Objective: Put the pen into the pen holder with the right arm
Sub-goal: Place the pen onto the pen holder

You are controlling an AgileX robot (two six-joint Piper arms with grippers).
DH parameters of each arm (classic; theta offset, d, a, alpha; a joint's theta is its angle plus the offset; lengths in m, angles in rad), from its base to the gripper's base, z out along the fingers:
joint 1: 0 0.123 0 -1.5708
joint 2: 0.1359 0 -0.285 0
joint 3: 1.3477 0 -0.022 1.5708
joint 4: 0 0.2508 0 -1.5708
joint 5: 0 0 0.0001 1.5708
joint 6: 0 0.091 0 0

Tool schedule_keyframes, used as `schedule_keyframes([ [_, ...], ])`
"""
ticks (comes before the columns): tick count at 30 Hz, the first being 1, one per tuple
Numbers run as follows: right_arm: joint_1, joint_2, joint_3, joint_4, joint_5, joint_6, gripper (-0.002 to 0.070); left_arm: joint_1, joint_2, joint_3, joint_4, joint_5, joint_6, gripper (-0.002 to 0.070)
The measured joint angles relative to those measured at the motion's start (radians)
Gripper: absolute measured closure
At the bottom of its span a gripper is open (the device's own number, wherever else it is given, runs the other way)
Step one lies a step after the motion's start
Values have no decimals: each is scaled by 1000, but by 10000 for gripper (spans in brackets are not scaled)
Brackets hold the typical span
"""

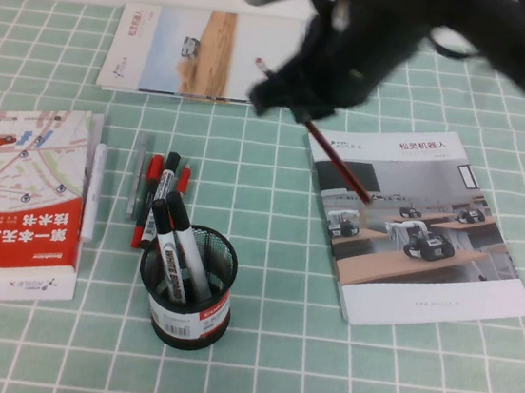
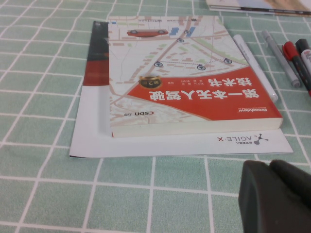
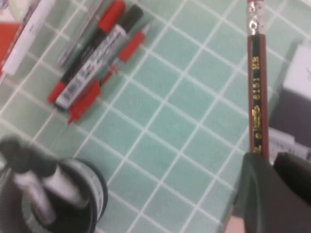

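Right hand (image 1: 299,91) closed on the pen (image 1: 339,161), raised above the table (image 1: 272,198) behind the pen holder (image 1: 189,288). Left hand (image 2: 274,196) low beside a book (image 2: 187,77); gripper shut on nothing

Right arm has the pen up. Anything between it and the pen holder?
Nothing visible stands between. The right gripper holds the pen above the table; the pen holder already contains black markers. The left gripper is by the book.

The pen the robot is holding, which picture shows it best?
The right wrist view: the pen is seen up close, clamped in the right gripper. The high view shows it small. The left wrist view shows the left gripper, not the held pen.
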Motion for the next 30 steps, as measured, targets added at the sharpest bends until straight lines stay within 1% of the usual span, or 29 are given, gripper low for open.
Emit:
schedule_keyframes([
  [4, 0, -252, 406, 26, -277, 25, 672, 0, 0, 0, 0, 0, 0, 679],
  [9, 9, -497, 824, 92, -720, 31, 672, 0, 0, 0, 0, 0, 0, 679],
  [14, 69, -611, 1142, 109, -1123, 31, 672, 0, 0, 0, 0, 0, 0, 679],
  [16, 100, -619, 1244, 101, -1329, 31, 672, 0, 0, 0, 0, 0, 0, 679],
  [19, 137, -602, 1344, 60, -1621, 31, 672, 0, 0, 0, 0, 0, 0, 679],
  [22, 159, -544, 1381, 13, -1842, 31, 672, 0, 0, 0, 0, 0, 0, 679],
  [27, 166, -410, 1384, -37, -2136, 48, 673, 0, 0, 0, 0, 0, 0, 679],
  [30, 165, -324, 1345, -72, -2233, 85, 673, 0, 0, 0, 0, 0, 0, 679],
])
